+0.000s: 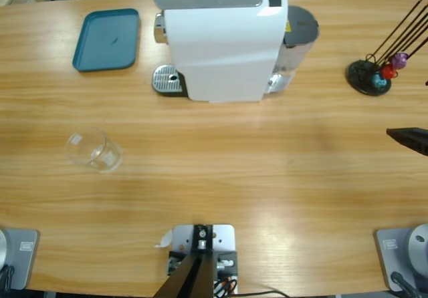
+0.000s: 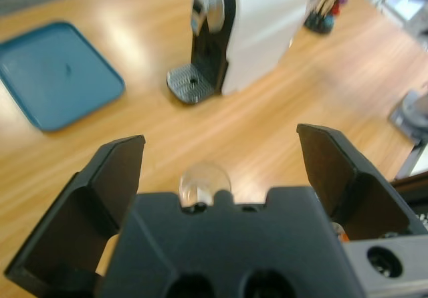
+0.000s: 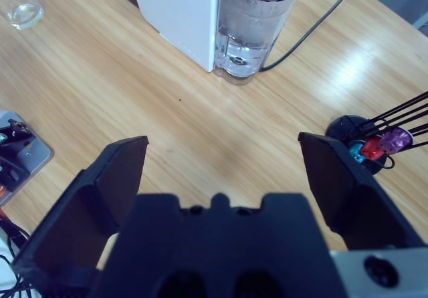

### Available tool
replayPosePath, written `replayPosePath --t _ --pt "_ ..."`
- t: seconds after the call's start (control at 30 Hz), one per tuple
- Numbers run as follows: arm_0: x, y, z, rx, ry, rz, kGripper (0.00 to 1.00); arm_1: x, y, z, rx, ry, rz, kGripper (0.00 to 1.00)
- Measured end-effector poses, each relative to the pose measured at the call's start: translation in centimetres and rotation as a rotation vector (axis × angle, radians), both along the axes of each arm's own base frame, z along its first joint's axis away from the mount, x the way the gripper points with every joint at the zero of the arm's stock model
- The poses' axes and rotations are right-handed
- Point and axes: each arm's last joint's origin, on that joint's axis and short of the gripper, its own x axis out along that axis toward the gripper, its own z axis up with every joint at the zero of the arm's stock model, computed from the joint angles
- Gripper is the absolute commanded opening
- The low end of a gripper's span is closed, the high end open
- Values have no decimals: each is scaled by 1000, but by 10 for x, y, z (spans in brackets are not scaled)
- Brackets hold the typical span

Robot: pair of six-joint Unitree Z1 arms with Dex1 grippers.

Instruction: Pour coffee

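- Glass (image 1: 94, 150) stands alone, left of frame, on worktop (image 1: 267, 178).
- Coffee machine (image 1: 224, 44) upper centre; tray (image 1: 107, 39) upper left.
- Left gripper (image 2: 221, 171) jaws apart; right gripper (image 3: 224, 171) jaws apart.

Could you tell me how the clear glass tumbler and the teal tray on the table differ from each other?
The glass tumbler is clear and see-through; the teal tray is opaque.
The tumbler is round and stands taller with walls; the tray is flat, shallow and rectangular with rounded corners.
The tumbler sits nearer the table's front edge; the tray lies farther back, left of the white coffee machine.
Both rest on the wooden table, apart from both grippers.
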Motion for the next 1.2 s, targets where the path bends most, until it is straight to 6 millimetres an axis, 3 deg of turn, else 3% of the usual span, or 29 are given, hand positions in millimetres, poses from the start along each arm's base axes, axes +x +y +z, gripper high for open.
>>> replayPosePath --t 0.1,0.23,0.33,0.53,0.63,0.8,0.87,1.07,1.13,1.2 --pt "21 -15 26 -12 0 3 1000 0 0 0 0 0 -1 1000" --pt "64 -47 59 -11 66 -4 1000 0 0 0 0 0 -2 1000" --pt "100 -67 65 -52 218 74 1000 0 0 0 0 0 -2 1000" --pt "151 -98 54 -230 579 224 989 0 0 0 0 0 -2 1000" --pt "171 -115 44 -279 683 170 844 0 0 0 0 0 -2 1000" --pt "190 -129 34 -302 704 143 811 0 0 0 0 0 -2 1000" --pt "195 -132 30 -301 706 145 725 0 0 0 0 0 -2 1000" --pt "211 -142 13 -288 725 153 722 0 0 0 0 0 -3 1000" --pt "216 -145 8 -286 728 154 596 0 0 0 0 0 -3 1000" --pt "221 -148 5 -285 730 154 595 0 0 0 0 0 -3 1000"
